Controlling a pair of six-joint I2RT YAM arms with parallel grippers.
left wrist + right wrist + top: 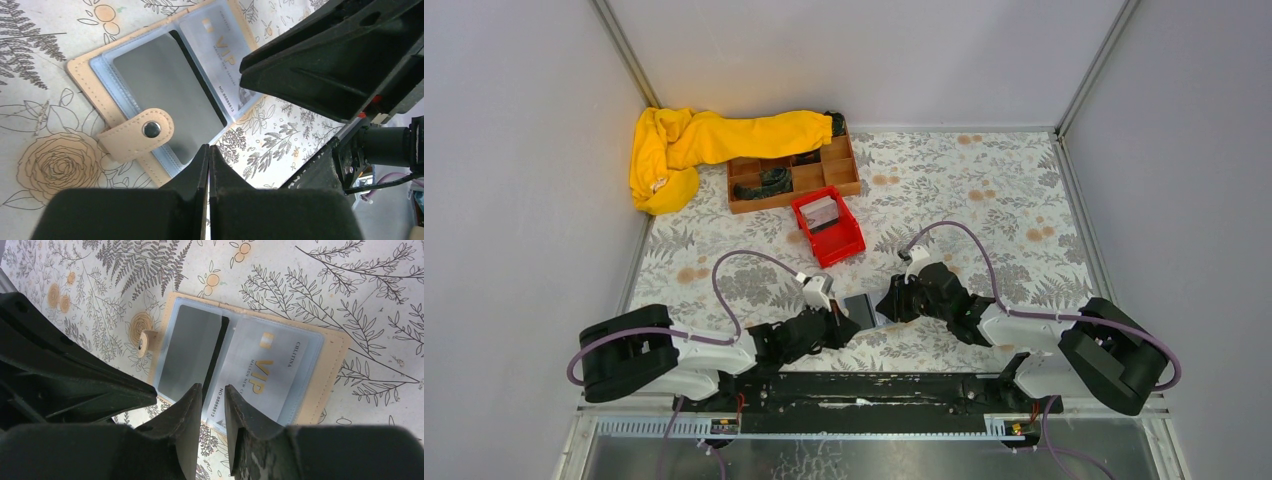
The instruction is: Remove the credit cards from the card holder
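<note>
Far and left of the holder, against the back wall, a yellow cloth [694,150] drapes over one end of a wooden tray [839,172]. Just this side of the tray, still far-left of the holder, a red bin [842,246] has one pale card [821,211] lying in it.

The left gripper [209,148] sits at the holder's left side. Its fingers are pressed together with no gap, their tips at the holder's edge near the snap tab [140,135]. Nothing shows between them.

The holder [860,310] lies open and flat on the flowered table [984,200], at the near edge between the two grippers, tan rim outward and clear sleeves up. Its cards are still inside: a plain grey card [160,85] in the sleeve on the tab side, a whitish VIP card [220,50] in the other sleeve, and a dark edge between them at the fold.

The right gripper [213,390] is at the holder's right side. Its fingers stand a narrow gap apart, with their tips over the holder's long edge where the dark strip ends. I cannot tell whether they touch the sleeve, and nothing is clearly clamped.
</note>
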